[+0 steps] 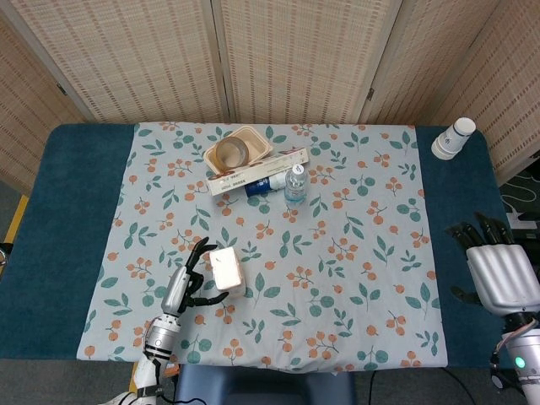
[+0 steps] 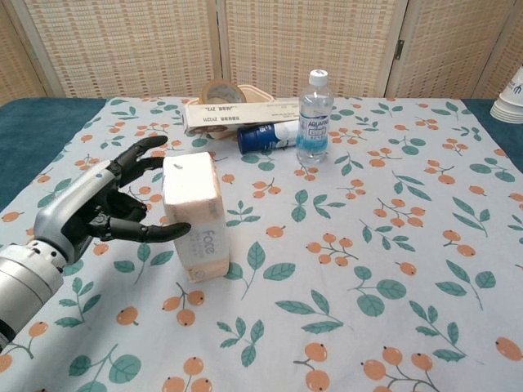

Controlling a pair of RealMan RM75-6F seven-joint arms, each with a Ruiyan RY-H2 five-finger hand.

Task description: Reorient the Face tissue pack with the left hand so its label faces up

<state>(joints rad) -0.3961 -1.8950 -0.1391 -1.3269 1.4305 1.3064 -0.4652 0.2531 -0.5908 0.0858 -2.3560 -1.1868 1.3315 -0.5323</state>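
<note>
The Face tissue pack (image 2: 194, 216) stands upright on its short end on the floral cloth, its "Face" print on the side turned to the chest camera. From above the tissue pack (image 1: 226, 270) shows its pale top. My left hand (image 2: 102, 204) is just left of it with fingers spread. The thumb reaches along the pack's front and touches it; the other fingers stand off its back edge. The left hand (image 1: 187, 283) holds nothing. My right hand (image 1: 499, 272) hangs empty with straight fingers off the table's right edge, seen only in the head view.
Behind the pack lie a long white box (image 2: 237, 114), a blue can (image 2: 265, 135) on its side, an upright water bottle (image 2: 314, 117) and a tape roll in a bowl (image 1: 229, 152). A stack of paper cups (image 1: 453, 137) stands at the far right corner.
</note>
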